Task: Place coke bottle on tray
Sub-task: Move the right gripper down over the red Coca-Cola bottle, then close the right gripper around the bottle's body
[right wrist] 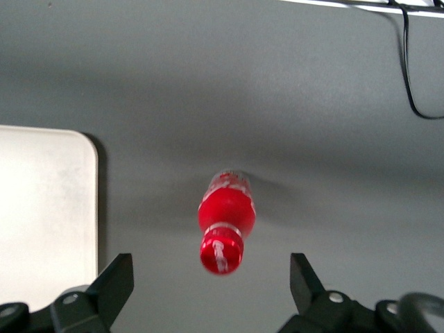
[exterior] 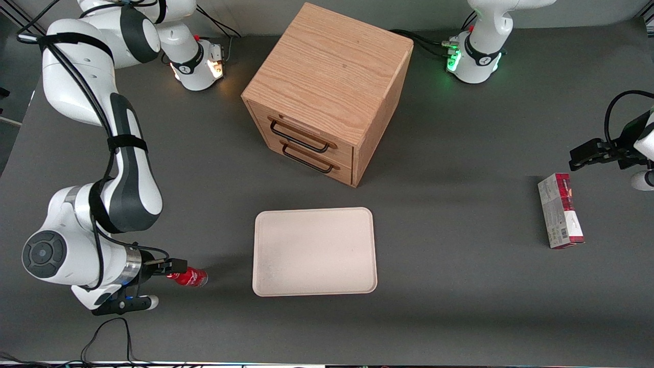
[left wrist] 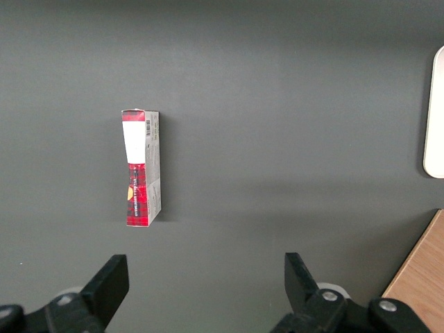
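Red-capped, red-labelled coke bottle [right wrist: 225, 220], standing upright on the grey tabletop [exterior: 460, 286] toward the working arm's end, clear base down, well apart from the tray's rim. White script on the label and cap, too small to read. Hand [exterior: 171, 267] over the bottle's cap end; fingers [right wrist: 114, 284] spread wide apart in the wrist view, one on each side of the cap, touching nothing. Cream-beige tray flat and bare, nearer the front camera than the oak drawer cabinet [exterior: 327, 92], in front of its two black-handled drawers. Red-and-white carton [exterior: 560, 210] toward the parked arm's end; barcode visible on its white end, tartan-like red pattern on one face, printed text not legible.
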